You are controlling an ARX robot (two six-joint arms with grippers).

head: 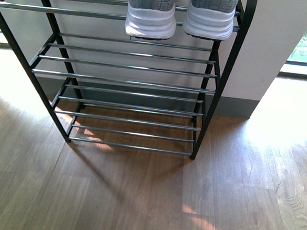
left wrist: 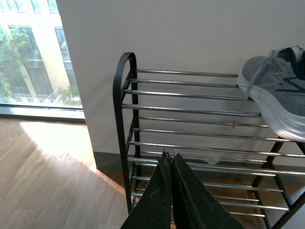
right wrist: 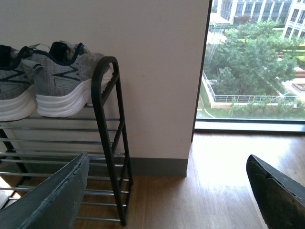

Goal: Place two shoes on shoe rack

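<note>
Two grey knit sneakers with white soles stand side by side on an upper shelf of the shoe rack, heels toward me: one sneaker just right of the middle, the other sneaker at the rack's right end. The right wrist view shows the pair by the rack's black end frame. One sneaker shows in the left wrist view on the rods. My left gripper is shut with nothing in it, in front of the rack's left part. My right gripper is wide open and empty, off the rack's right end. Neither arm shows in the front view.
The rack stands against a white wall on a wood floor. Its two lower shelves of silver rods hold nothing. Floor-length windows flank the wall on both sides.
</note>
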